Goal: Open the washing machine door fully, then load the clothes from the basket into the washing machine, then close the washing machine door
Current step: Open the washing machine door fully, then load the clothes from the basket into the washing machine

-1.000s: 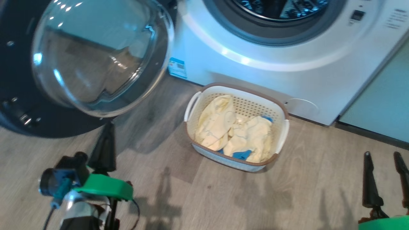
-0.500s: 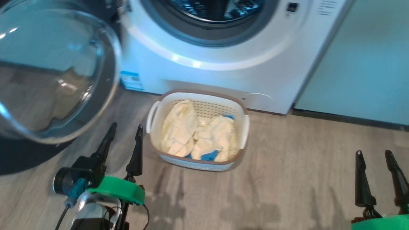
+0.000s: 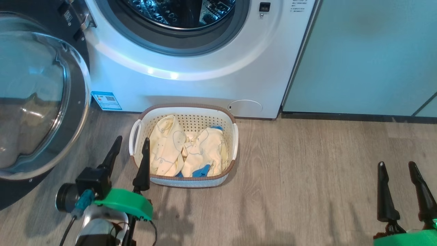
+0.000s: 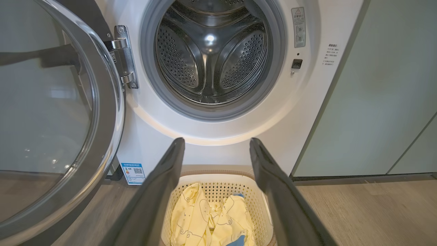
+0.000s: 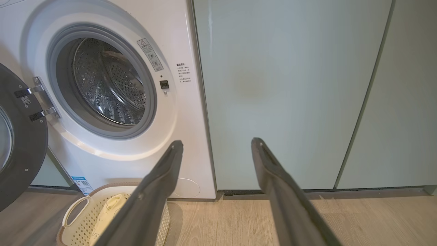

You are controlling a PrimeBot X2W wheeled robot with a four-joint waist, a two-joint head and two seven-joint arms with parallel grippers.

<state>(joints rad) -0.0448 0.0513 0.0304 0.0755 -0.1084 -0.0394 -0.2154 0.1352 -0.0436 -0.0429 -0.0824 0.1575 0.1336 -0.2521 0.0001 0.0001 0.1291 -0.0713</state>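
The white washing machine [image 3: 205,82] stands with its steel drum [image 4: 211,54] exposed. Its round black washing machine door [image 3: 34,102] with the glass bowl is swung out to the left on its hinge. On the floor just before the machine sits the cream basket [image 3: 184,111], holding pale-yellow clothes [image 3: 167,150] and a blue piece. My left gripper [image 3: 132,138] is open and empty at the basket's left handle; in the left wrist view its fingers [image 4: 160,191] frame the basket [image 4: 218,177]. My right gripper [image 3: 396,164] hangs open and empty over bare floor, far right of the basket.
Pale green cabinet panels [image 3: 362,54] adjoin the machine on the right. Wood-look floor [image 3: 307,177] stretches between the basket and my right gripper. The open door reaches out over the floor at the left, close to my left arm.
My left gripper's fingers have gone from together to spread apart. The head camera has turned, so the whole scene sits further left and squarer in the picture.
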